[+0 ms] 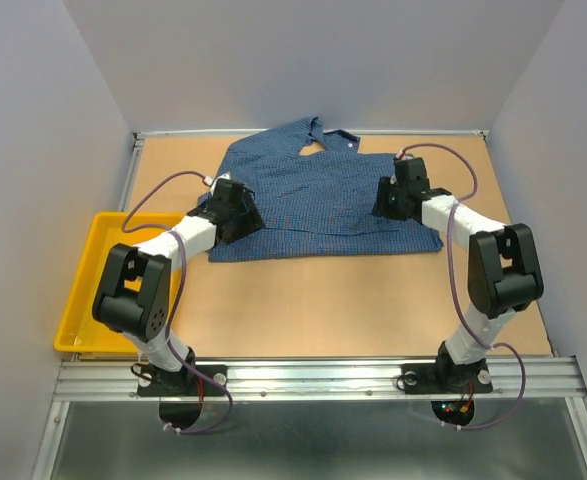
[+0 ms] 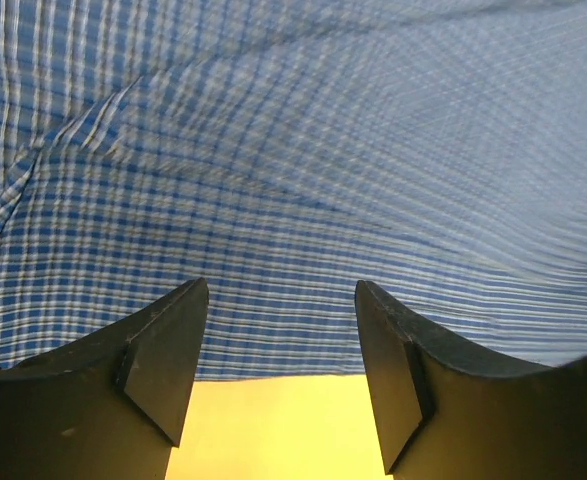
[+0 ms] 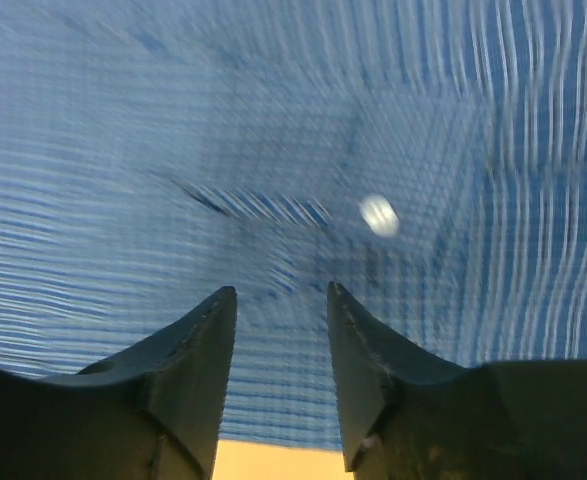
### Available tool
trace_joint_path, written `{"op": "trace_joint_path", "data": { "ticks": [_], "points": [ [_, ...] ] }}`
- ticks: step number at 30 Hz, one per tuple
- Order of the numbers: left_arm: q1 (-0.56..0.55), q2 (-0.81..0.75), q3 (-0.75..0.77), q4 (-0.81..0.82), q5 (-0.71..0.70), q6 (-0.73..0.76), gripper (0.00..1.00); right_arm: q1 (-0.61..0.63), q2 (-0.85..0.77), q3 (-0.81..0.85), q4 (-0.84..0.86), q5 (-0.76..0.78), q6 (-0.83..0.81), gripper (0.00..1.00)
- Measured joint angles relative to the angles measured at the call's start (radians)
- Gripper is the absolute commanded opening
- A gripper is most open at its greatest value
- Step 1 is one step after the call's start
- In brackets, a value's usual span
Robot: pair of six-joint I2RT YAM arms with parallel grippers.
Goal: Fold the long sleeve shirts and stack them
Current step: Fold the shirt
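One long sleeve shirt, blue and finely checked, lies spread on the table with a sleeve toward the far wall. My left gripper hovers at the shirt's left edge. In the left wrist view the left gripper is open, with the shirt and its hem just beyond the tips and nothing between the fingers. My right gripper is low over the shirt's right side. In the right wrist view the right gripper stands narrowly open over the cloth, near a white button.
A yellow tray sits at the table's left edge beside the left arm. The tan table shows bare between the shirt and the arm bases. Grey walls close in the back and both sides.
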State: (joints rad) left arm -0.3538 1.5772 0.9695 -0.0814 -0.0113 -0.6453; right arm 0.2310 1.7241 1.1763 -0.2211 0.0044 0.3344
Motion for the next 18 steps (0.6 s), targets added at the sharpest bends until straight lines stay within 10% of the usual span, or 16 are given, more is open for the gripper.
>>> {"op": "trace_joint_path", "data": {
  "ticks": [18],
  "points": [
    [-0.060, -0.006, -0.147, -0.060, 0.135, 0.035, 0.66, 0.100, -0.179, -0.329, -0.240, 0.043, 0.066, 0.47]
  ]
}}
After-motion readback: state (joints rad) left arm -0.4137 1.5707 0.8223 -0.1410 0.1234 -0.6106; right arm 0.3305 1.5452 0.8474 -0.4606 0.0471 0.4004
